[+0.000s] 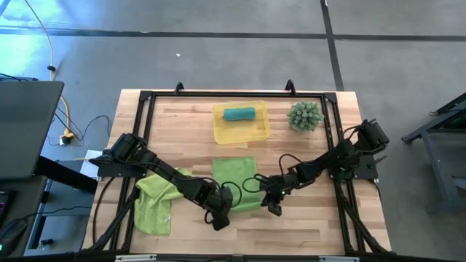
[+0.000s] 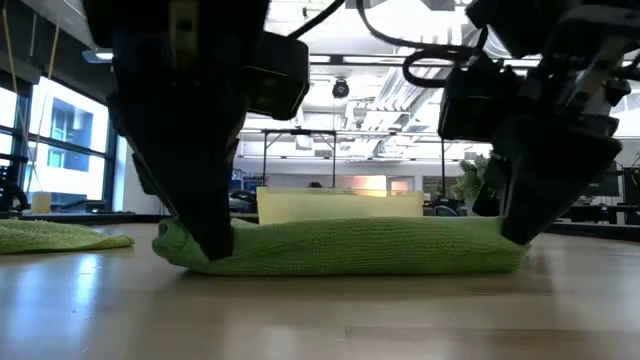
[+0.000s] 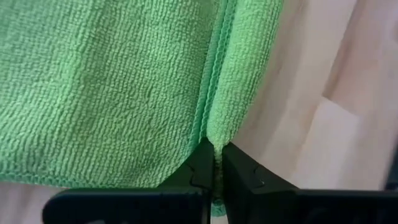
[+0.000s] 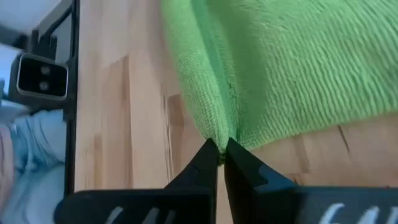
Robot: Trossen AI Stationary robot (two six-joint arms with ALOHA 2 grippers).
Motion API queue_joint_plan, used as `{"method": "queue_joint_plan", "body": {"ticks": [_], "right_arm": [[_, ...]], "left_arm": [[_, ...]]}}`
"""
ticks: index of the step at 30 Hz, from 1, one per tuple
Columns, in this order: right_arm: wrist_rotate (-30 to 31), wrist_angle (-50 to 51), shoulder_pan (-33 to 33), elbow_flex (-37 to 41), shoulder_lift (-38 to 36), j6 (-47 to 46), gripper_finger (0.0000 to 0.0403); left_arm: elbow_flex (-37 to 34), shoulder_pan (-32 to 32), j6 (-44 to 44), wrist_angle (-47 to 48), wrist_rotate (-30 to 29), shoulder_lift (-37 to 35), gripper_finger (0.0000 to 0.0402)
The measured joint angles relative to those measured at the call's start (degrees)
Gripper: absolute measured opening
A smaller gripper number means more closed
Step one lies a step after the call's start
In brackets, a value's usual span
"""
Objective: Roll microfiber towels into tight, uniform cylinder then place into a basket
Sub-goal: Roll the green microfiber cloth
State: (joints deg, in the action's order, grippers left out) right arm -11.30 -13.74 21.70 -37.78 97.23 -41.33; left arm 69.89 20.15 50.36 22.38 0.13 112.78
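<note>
Lime-green towel [image 1: 239, 182] lies spread near the middle of the wooden table [image 1: 306, 225], with its near edge folded up into a low, thick ridge, as the low view shows. Both claws are pinched shut on that near edge. The left claw [image 1: 221, 215] grips the corner on the left arm's side; its wrist view shows the two dark fingers pressed together with the towel's hem caught between them. The right claw [image 1: 274, 207] grips the opposite corner, its fingers closed on a gathered fold of the cloth. In the low view both claws come down onto the two ends of the ridge, and the cloth between them rests on the table.

A second lime-green towel [image 1: 154, 200] lies crumpled just beside the first, toward the left arm, partly under that arm. Beyond the spread towel, near the far edge of the table, sits the yellow basket [image 1: 260, 132], and inside it lies a teal towel [image 1: 239, 113] already rolled into a short cylinder. A spiky green ball-shaped plant [image 1: 305, 116] stands close beside the basket on the right arm's side. A black frame [image 1: 145, 102] runs around the table.
</note>
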Motion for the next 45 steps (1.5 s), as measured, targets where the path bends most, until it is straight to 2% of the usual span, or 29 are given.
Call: {"method": "queue_joint_plan", "body": {"ticks": [14, 17, 21, 27, 33, 36, 41, 45], "right_arm": [[-1.14, -0.36, -0.50, -0.02, 0.01, -11.78, 0.0001], [-0.86, -0.48, -1.03, -0.02, 0.01, -12.22, 0.0001], [1.36, -0.81, -2.26, -0.09, 0.82, -11.29, 0.0001], [1.38, -5.15, -4.06, -0.31, 5.24, -10.84, 0.0000], [1.71, -6.83, -4.44, -1.28, 6.37, -6.89, 0.0009], [1.17, -5.65, -4.48, -2.68, 6.27, -1.34, 0.0021], [0.74, -1.29, -2.87, -5.91, 4.95, 14.23, 0.0069], [1.55, 9.34, -1.68, -10.73, 2.42, 24.25, 0.0117]], "left_arm": [[0.11, -3.02, 7.06, -0.48, 11.77, -1.04, 0.0008], [0.11, -3.01, 7.90, 0.35, 11.86, -2.12, 0.0008], [0.16, -2.97, 9.38, 4.76, 8.32, -3.34, 0.0008], [0.18, -2.94, 12.51, 10.74, 4.56, -2.21, 0.0008], [0.33, -2.85, 12.49, 13.99, 3.37, -0.98, 0.0008], [0.43, -2.86, 11.83, 14.45, 2.96, -0.70, 0.0008], [0.37, -2.85, 10.06, 14.46, 3.06, -0.17, 0.0008], [0.28, -2.92, 8.59, 14.14, 4.23, 0.12, 0.0008]]}}
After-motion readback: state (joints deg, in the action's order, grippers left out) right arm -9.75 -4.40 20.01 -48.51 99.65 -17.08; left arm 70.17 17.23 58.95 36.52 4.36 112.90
